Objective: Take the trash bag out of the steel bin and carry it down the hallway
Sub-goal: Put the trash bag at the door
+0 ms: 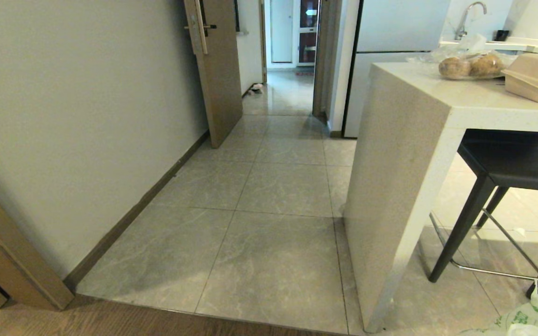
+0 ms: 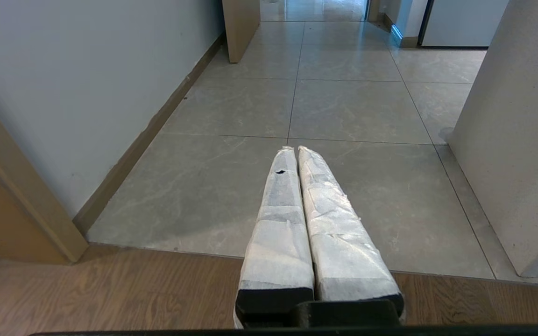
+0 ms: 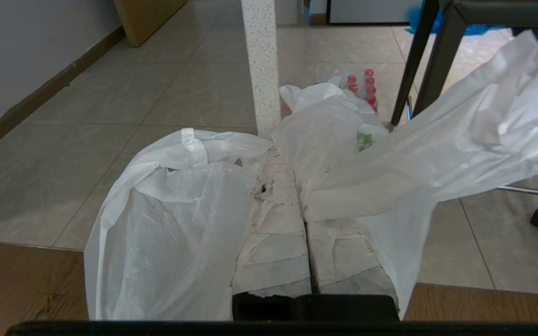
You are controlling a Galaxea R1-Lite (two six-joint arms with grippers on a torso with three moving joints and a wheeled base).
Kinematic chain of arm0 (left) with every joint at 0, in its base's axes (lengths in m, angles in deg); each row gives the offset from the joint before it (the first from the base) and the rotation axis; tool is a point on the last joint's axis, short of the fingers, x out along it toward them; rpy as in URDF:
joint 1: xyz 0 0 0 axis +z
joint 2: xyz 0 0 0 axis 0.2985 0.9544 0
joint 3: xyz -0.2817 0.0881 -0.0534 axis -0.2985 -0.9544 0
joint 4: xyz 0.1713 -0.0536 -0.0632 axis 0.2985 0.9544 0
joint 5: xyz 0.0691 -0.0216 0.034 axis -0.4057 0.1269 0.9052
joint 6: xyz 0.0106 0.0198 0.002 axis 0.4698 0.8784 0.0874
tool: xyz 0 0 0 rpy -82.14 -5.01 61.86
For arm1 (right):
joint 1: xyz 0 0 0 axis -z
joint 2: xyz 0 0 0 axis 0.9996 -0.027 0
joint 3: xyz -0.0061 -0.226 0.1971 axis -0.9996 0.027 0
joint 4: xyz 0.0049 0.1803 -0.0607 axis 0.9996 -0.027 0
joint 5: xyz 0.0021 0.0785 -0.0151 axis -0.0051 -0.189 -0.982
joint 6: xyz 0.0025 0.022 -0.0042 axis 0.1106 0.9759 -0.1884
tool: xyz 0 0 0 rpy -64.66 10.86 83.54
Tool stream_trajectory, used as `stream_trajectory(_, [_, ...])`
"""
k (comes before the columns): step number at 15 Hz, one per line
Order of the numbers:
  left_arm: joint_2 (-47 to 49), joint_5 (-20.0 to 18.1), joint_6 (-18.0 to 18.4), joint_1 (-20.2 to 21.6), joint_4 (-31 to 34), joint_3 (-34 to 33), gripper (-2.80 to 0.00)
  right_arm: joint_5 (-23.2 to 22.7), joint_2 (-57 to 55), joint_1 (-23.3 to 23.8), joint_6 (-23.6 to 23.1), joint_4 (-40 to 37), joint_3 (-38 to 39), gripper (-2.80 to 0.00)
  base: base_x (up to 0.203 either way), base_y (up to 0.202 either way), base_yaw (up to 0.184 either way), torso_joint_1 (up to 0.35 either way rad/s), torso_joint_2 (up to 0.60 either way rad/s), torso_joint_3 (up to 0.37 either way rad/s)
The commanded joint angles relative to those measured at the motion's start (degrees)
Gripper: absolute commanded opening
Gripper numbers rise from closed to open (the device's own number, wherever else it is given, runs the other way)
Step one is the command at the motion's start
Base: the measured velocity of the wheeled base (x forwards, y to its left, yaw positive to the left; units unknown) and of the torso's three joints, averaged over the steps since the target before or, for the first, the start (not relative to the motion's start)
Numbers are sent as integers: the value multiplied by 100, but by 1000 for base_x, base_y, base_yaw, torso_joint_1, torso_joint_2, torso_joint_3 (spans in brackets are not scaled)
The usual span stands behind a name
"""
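Observation:
The trash bag [image 3: 166, 224], thin translucent white plastic with a bit of green print, drapes over both sides of my right gripper [image 3: 287, 161], whose taped fingers are shut on it. In the head view only a corner of the trash bag [image 1: 535, 312] shows, at the bottom right by the stool. My left gripper [image 2: 295, 149] is shut with nothing in it and hangs over the edge between wood floor and tiles. The hallway [image 1: 287, 186] of glossy grey tiles runs straight ahead. The steel bin is out of view.
A white stone counter [image 1: 404, 163] stands on the right with a black stool [image 1: 516, 168] under it. An open brown door [image 1: 217, 70] juts from the left wall. A white fridge [image 1: 390, 46] stands beyond. Red-capped bottles [image 3: 362, 86] sit on the floor behind the counter leg.

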Motion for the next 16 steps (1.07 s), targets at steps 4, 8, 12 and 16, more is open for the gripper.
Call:
stream_trajectory(4, [-2,0,-11,0,-1,0,-280,0,-6,2,20,2,0,-280,0,0,0,0,0,0])
stream_trajectory(8, [-2,0,-11,0,-1,0,-280,0,-5,0,20,20,9,-280,3,-9,115,2,2,3])
stream_trajectory(12, [-2,0,-16,0,-1,0,-280,0,-14,0,20,-6,0,-280,2,-10,87,2,3,1])
stream_trajectory(16, [-2,0,-19,0,-1,0,-280,0,-14,1,28,8,0,-280,0,8,-64,1,1,2])
